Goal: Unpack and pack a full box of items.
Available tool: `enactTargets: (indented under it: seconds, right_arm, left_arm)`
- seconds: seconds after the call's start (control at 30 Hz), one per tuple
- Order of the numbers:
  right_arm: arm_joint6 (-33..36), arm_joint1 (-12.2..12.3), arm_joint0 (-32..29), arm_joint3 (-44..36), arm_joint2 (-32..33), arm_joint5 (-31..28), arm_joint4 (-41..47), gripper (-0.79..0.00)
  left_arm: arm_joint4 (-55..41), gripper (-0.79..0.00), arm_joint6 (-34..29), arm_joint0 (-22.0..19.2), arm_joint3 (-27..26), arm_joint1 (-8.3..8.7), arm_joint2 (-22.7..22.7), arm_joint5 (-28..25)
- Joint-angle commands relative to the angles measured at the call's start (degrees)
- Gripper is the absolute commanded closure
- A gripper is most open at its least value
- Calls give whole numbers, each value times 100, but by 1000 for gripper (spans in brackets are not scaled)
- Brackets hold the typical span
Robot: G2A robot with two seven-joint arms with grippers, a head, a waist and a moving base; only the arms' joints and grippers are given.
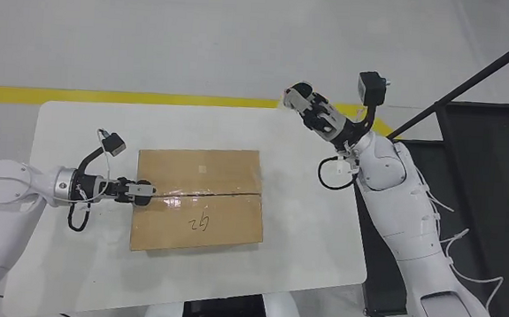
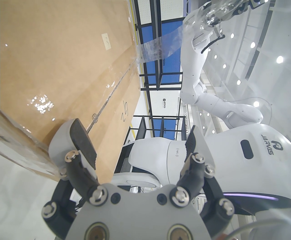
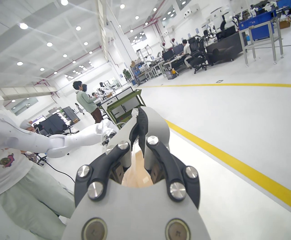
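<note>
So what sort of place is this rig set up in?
Most likely a large indoor robotics lab or factory hall: a yellow floor line, rows of desks with monitors and office chairs, and a green metal cart on the open white floor.

The box (image 1: 200, 199) lies on the table (image 1: 302, 242), left hand (image 1: 144, 189) at its left, tape (image 2: 159, 48) stretching to the right hand (image 1: 296, 95).

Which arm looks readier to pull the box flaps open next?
Probably left: the left gripper sits open at the seam end of the cardboard box. The right gripper is raised beyond the box, shut on a clear tape strip.
</note>
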Motion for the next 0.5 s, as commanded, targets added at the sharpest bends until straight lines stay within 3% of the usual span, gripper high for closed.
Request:
enactTargets:
  seconds: [0.0,0.47]
  right_arm:
    - [-44,-19,81,-3,-66,-17,57,0]
    - [-391,-249,563,137,-874,125,-109,0]
  left_arm:
    - [-18,-785,55,34,3,7,-45,-23]
    - [-159,-785,219,466,23,123,-653,-230]
